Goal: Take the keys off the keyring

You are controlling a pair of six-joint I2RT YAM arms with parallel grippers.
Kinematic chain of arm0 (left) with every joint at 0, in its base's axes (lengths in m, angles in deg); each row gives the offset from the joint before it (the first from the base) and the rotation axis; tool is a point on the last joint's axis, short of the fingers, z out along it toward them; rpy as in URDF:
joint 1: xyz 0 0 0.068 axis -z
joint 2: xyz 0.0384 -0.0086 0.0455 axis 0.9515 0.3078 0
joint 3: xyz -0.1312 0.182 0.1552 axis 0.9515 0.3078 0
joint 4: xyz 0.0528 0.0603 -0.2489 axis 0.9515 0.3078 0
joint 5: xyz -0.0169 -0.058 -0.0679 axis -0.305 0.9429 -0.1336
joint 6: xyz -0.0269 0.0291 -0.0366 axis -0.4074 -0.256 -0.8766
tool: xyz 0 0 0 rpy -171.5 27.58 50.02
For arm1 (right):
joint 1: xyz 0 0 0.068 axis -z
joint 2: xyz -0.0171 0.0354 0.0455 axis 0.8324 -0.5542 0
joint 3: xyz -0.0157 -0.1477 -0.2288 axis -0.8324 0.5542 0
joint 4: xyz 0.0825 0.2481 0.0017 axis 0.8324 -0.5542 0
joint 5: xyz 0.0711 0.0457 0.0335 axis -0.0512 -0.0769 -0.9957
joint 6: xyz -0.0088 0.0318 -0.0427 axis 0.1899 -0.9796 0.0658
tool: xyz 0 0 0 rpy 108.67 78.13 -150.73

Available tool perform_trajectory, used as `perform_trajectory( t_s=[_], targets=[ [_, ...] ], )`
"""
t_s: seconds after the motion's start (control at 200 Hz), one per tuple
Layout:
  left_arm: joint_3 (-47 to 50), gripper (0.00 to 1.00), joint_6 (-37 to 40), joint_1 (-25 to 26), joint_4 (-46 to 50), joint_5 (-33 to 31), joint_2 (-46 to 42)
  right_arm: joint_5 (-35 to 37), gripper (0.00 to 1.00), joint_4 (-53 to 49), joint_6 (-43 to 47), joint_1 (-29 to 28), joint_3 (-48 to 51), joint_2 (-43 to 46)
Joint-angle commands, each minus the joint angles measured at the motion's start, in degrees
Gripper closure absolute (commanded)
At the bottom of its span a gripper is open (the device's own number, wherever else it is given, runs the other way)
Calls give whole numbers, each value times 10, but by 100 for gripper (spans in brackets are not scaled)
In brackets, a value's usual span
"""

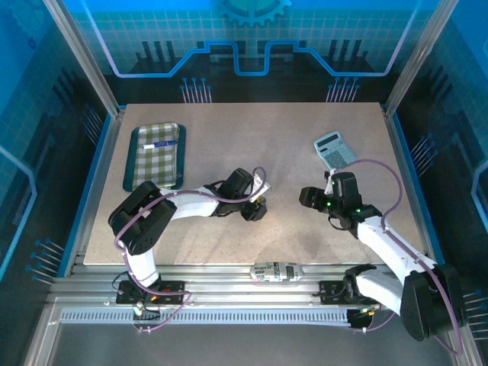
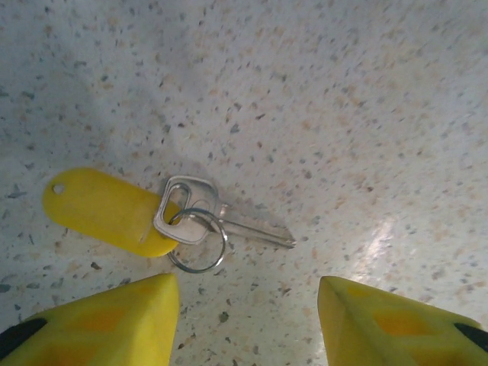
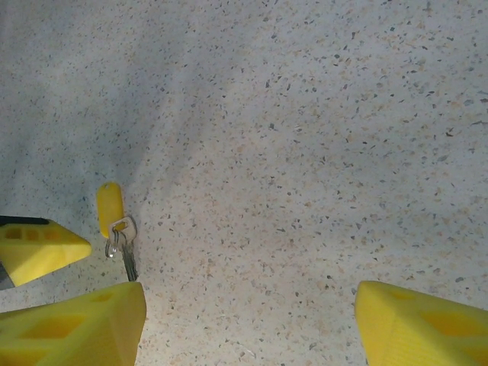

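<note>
Left wrist cam has the good look: the keyring [image 2: 99, 210], a yellow tag with a thin wire loop at one end, is lying flat on the speckled table [image 2: 343, 114], and the key [image 2: 244, 228] is threaded on that loop, not off it yet. The key's head sits over the end of the tag and its blade points away from the tag to the right. The left gripper [image 2: 248, 324] hangs just on the near side of the bunch with its yellow fingers spread wide, touching nothing. From the right wrist cam you get the same keyring [image 3: 110, 206] and key [image 3: 128, 263] off to the left, with one finger [image 3: 38, 250] of the left gripper just beside them. The right gripper [image 3: 248, 328] is spread wide too, over bare table and gripping nothing. In the top view the left gripper [image 1: 257, 210] is about midway between the left and right edges, a bit toward the near edge, and the right gripper [image 1: 307, 198] is near it to the right. A calculator [image 1: 335, 149] lies toward the far right corner and a green tray [image 1: 134, 156] with a checked cloth sits by the far left corner.
</note>
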State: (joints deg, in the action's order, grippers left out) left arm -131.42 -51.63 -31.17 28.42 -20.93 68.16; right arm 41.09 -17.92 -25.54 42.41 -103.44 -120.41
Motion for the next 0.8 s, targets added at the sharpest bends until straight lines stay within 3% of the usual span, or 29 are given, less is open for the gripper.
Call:
perform_trajectory(
  t_s=[0.0,0.36,0.63,0.736,0.796],
  targets=[
    [-17,48,23,7,-5,-46,9,7,26,-1,-5,-7,4,5],
    [-8,53,25,13,-51,-63,22,15,26,-10,-4,-7,-3,2],
    [-9,89,27,12,-46,-23,20,18,26,-10,-4,-6,-9,0],
    [-6,99,26,10,-44,-8,9,21,26,-10,-5,-6,-9,1],
    [-6,100,21,3,-41,5,0,20,26,-9,-7,-6,-8,0]
  ],
)
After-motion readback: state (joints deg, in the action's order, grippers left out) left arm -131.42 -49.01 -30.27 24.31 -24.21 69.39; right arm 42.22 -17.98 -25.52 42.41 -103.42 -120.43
